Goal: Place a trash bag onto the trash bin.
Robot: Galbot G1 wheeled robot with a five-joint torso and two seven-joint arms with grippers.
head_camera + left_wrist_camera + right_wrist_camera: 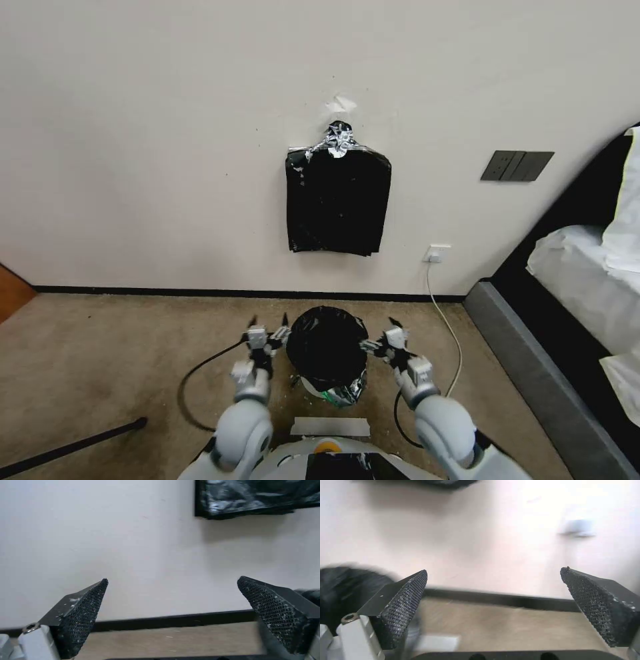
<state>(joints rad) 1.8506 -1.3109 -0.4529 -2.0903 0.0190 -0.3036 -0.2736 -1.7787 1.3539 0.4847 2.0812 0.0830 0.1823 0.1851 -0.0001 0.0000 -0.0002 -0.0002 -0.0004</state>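
Left gripper: jaws apart, empty, just left of the bin. Bin: cream, on the carpet between both grippers, near the wall. Bag: black film draped over the bin's mouth, skirt hanging down the near side. Right gripper: jaws apart, empty, just right of the bin. Bundle: black, hung on the wall beyond the bin.

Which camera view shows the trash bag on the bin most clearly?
The head view: the trash bag covers the trash bin, between both open grippers. The right wrist view shows a blurred black part; the left wrist view shows a dark sliver at its edge.
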